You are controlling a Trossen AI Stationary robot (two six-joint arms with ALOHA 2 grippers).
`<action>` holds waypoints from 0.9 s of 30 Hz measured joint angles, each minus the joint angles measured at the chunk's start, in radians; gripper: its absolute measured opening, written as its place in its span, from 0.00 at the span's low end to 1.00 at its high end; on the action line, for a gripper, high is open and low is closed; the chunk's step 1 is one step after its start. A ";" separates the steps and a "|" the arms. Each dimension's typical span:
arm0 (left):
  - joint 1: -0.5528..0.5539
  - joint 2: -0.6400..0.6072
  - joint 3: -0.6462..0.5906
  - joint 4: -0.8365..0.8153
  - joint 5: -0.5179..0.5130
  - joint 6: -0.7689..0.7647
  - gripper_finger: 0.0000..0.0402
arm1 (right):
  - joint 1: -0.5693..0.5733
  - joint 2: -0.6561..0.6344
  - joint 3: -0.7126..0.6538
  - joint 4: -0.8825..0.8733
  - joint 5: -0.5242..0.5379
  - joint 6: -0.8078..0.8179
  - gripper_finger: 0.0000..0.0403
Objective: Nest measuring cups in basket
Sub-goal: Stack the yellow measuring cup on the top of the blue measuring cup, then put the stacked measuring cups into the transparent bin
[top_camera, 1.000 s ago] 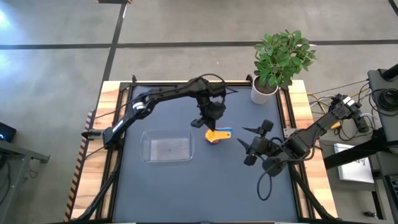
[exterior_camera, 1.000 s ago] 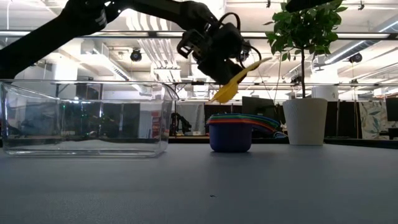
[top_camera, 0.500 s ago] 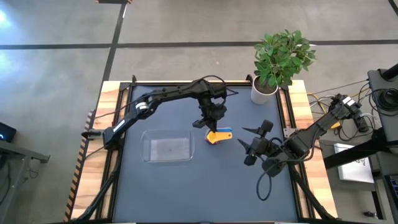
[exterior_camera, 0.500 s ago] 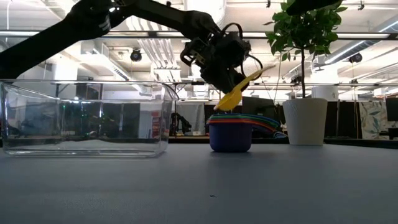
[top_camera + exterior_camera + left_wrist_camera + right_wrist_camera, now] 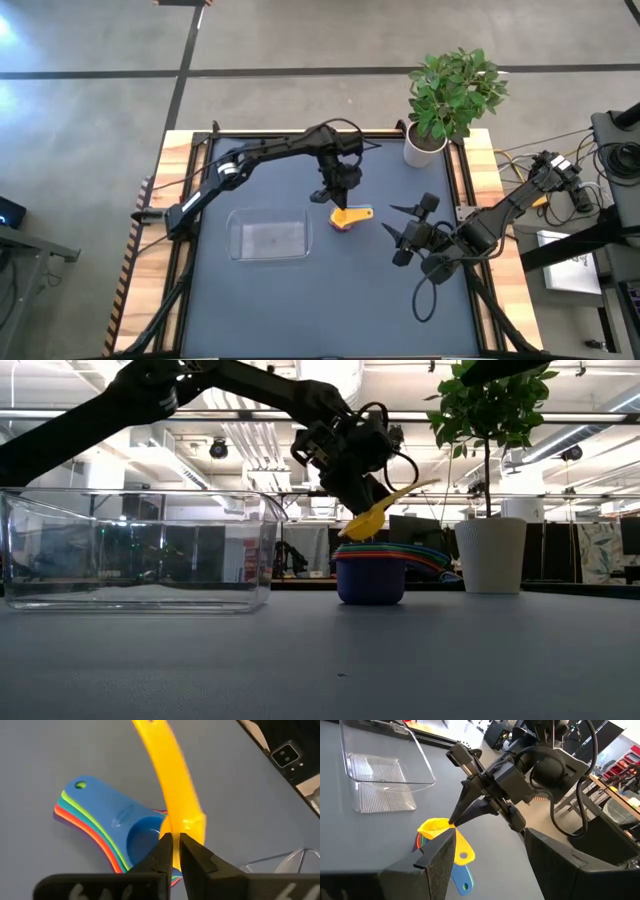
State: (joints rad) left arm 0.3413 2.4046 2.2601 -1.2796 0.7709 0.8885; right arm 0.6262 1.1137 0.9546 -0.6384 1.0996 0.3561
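Beside the clear basket, seen from above, the left gripper holds the yellow measuring cup over the stacked cups; the right gripper waits just right of the stack, jaws parted and empty. At tabletop level, the yellow cup hangs tilted just above the nested stack, between basket and white pot. From the left wrist, jaws pinch the yellow cup's rim above the blue cup. From the right wrist, the empty basket lies beyond the stack.
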 joint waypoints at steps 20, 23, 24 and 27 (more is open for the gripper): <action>0.058 -0.129 0.041 -0.152 -0.196 -0.036 0.21 | -0.006 0.000 -0.028 0.000 -0.002 0.004 0.56; 0.058 -0.226 0.014 -0.154 -0.312 -0.073 0.15 | -0.029 0.000 -0.028 0.011 -0.052 0.030 0.56; 0.059 -0.257 0.007 -0.156 -0.320 -0.079 0.12 | -0.049 0.000 -0.027 0.019 -0.113 0.023 0.56; 0.060 -0.374 -0.019 -0.156 -0.325 -0.107 0.06 | -0.137 0.006 -0.027 0.060 -0.323 -0.049 0.56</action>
State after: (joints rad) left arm 0.4013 2.0309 2.2412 -1.4354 0.4462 0.7820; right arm 0.4896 1.1202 0.9276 -0.5789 0.7767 0.3074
